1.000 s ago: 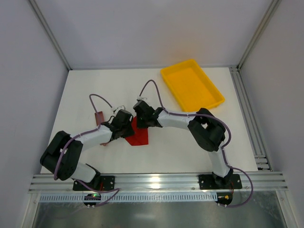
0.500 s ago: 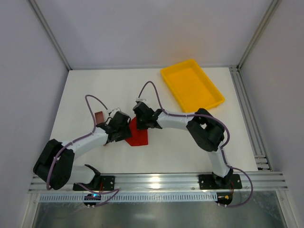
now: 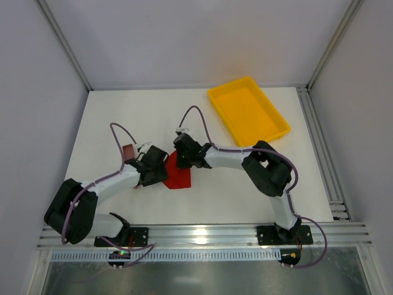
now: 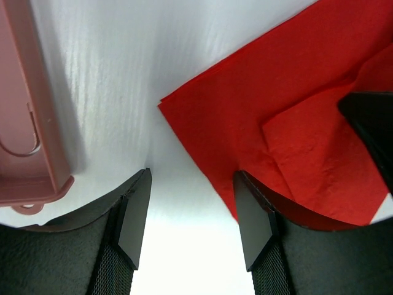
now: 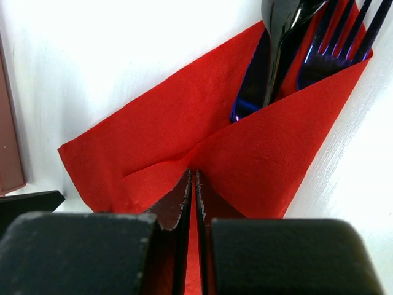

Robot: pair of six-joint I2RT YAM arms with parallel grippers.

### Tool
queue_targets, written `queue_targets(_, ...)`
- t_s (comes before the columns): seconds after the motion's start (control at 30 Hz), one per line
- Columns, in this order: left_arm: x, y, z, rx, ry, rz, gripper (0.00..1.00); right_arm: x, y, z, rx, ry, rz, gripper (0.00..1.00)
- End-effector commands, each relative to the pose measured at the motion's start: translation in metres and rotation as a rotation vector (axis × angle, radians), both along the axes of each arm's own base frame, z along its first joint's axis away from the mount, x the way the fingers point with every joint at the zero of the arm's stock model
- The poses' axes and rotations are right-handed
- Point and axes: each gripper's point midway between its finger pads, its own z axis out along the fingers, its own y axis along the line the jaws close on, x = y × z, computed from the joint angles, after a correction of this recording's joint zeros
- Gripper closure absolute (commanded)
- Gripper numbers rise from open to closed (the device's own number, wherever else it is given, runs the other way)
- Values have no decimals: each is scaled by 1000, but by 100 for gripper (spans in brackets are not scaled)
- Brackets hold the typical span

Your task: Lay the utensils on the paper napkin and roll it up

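Note:
The red paper napkin lies mid-table, one flap folded over the utensils. A black spoon and a blue-purple fork stick out of the fold at its far corner, their handles hidden under the flap. My right gripper is shut, its tips at the folded flap's edge, and it hangs over the napkin's top. My left gripper stands open at the napkin's left edge, one finger over the paper and bare table between the jaws. From above it sits left of the napkin.
A brownish-red block lies just left of the left gripper, and it fills the left side of the left wrist view. The yellow tray stands at the back right. A wall and metal rail bound the table's right side.
My left gripper has opened, and its arm has swung a little to the left. The right gripper stays shut in place on the napkin.

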Motion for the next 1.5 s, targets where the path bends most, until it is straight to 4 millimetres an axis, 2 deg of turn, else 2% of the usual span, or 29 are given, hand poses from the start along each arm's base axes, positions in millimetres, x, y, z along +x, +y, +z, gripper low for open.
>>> queue_targets(0.0, 8, -6, -3, -43, -35, 14, 40, -14, -14, -19, -57, 27, 34, 94)
queue_targets(0.07, 7, -12, -6, -77, -36, -3, 39, -16, -13, -21, -48, 25, 56, 93)
queue_targets(0.13, 13, -22, -1, -130, -75, -18, 40, -18, -10, -19, -30, 20, 85, 94)
queue_targets(0.17, 8, -25, -3, -155, -68, -31, 41, -19, -10, -18, -24, 17, 91, 94)
queue_targets(0.3, 12, -39, 8, -254, -137, -62, 43, -19, -12, -16, -17, 7, 102, 93)
queue_targets(0.77, 18, -60, 40, -404, -301, -159, 46, -14, -19, -15, -9, 0, 95, 93)
queue_targets(0.87, 25, -50, 52, -371, -355, -116, 45, -19, -17, -16, 8, 19, 116, 93)
queue_targets(0.9, 16, -38, 43, -314, -300, -91, 45, -19, -17, -16, 9, 20, 115, 93)
queue_targets(0.93, 16, -32, 42, -280, -294, -86, 45, -20, -17, -16, 12, 21, 116, 93)
queue_targets(0.97, 23, -18, 46, -211, -310, -28, 45, -20, -17, -16, 13, 23, 116, 93)
queue_targets(1.03, 21, 0, 42, -103, -267, 16, 43, -20, -17, -13, 22, 19, 114, 93)
queue_targets(1.23, 21, 6, 30, -30, -195, 29, 41, -19, -17, -10, 27, 16, 112, 93)
queue_targets(1.4, 20, 11, 12, 22, -137, 48, 41, -20, -15, -10, 35, 20, 114, 93)
queue_targets(1.47, 22, 9, 13, 26, -132, 49, 41, -21, -15, -10, 36, 21, 115, 93)
